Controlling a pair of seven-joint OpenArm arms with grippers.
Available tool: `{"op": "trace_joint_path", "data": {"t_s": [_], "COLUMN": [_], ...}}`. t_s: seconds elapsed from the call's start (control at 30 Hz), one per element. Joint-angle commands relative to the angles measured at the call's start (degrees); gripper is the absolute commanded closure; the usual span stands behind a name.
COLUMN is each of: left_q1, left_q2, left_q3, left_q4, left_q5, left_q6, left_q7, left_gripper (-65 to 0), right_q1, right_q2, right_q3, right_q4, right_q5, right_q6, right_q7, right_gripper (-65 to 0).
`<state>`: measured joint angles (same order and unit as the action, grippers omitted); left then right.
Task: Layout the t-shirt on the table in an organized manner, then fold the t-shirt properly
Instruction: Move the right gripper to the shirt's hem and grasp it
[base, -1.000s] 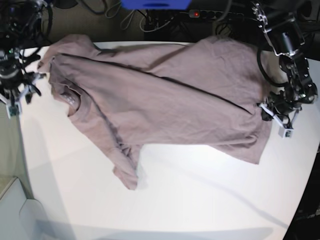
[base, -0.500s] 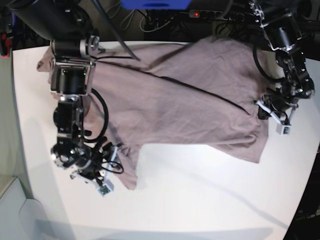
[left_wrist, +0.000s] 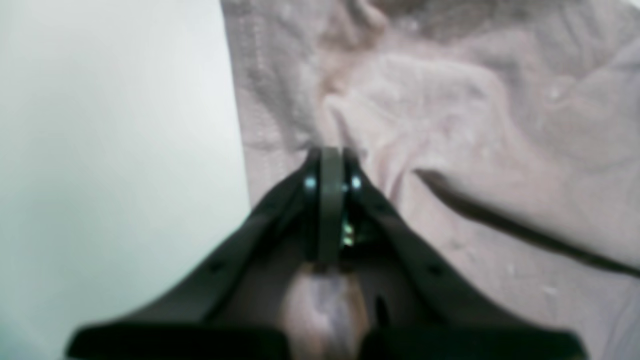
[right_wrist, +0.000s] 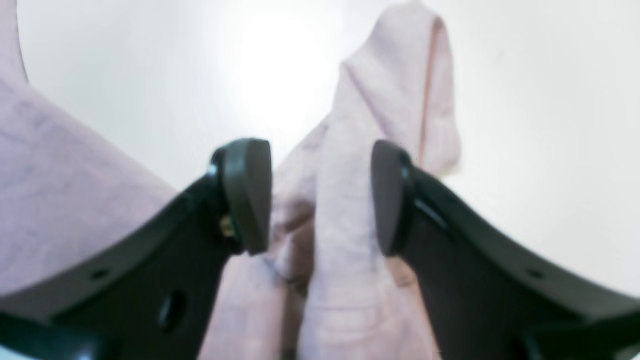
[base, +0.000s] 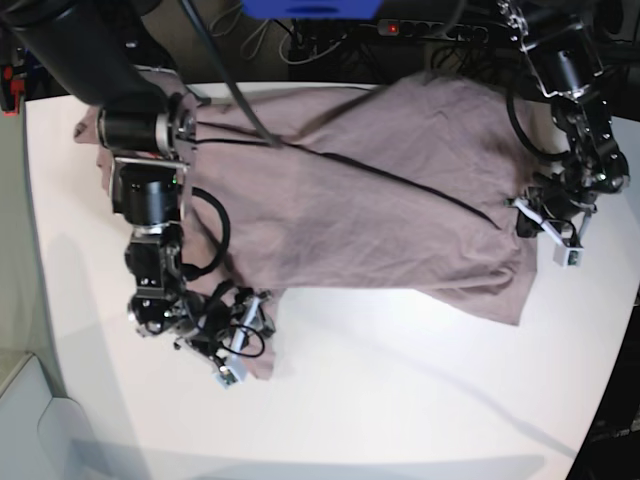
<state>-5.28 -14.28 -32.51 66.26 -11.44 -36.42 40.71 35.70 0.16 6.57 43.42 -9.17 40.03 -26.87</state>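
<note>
At frame's right edge, left claw (base: 545, 222) is pinching the shirt (base: 370, 210); right claw (right_wrist: 320, 195), lower left, is spread around a sleeve.

Mauve t-shirt (base: 380, 190) (rumpled) on table (base: 400, 400)

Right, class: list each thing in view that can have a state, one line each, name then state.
t-shirt: spread unevenly on the table, creased, one sleeve bunched near the front edge, not folded.
table: white top, partly covered by the t-shirt.
left claw: shut on the t-shirt's hem.
right claw: open, astride the bunched sleeve.
</note>
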Motion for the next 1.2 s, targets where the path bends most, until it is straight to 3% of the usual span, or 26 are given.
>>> {"op": "trace_joint_path", "data": {"t_s": [0.0, 0.1, 0.3, 0.43, 0.97, 1.07, 1.17], "left_q1": [0.0, 0.0, 0.0, 0.0, 0.0, 0.0, 0.0], "left_q2": [-0.4, -0.4, -0.4, -0.4, -0.4, -0.4, -0.4], "left_q3": [0.0, 0.0, 0.0, 0.0, 0.0, 0.0, 0.0], "left_q4": [0.2, 0.2, 0.0, 0.0, 0.2, 0.2, 0.2], "left_q5": [1.3, 1.3, 1.3, 1.3, 1.3, 1.3, 1.2], "left_q6": [0.1, 0.0, -0.1, -0.3, -0.4, -0.4, -0.4], "left_q7": [2.1, 2.1, 2.1, 2.1, 2.1, 2.1, 2.1], "left_gripper": [-0.2, -0.2, -0.2, -0.2, -0.2, -0.2, -0.2], "right_q1": [2.1, 2.1, 2.1, 2.1, 2.1, 2.2, 2.2], "right_q2": [0.1, 0.1, 0.9, 1.7, 4.7, 4.7, 4.6], "right_q3": [0.0, 0.0, 0.0, 0.0, 0.1, 0.1, 0.1], "right_q4": [0.4, 0.3, 0.3, 0.3, 0.7, 0.7, 0.7], "right_q5": [0.7, 0.7, 0.7, 0.7, 0.7, 0.7, 0.7], "right_q6": [0.0, 0.0, 0.0, 0.0, 0.0, 0.0, 0.0], "right_q7": [1.6, 1.6, 1.7, 1.7, 1.5, 1.5, 1.5], "right_gripper": [-23.6, -16.1, -8.5, 0.0, -0.2, -8.5, -21.5]}}
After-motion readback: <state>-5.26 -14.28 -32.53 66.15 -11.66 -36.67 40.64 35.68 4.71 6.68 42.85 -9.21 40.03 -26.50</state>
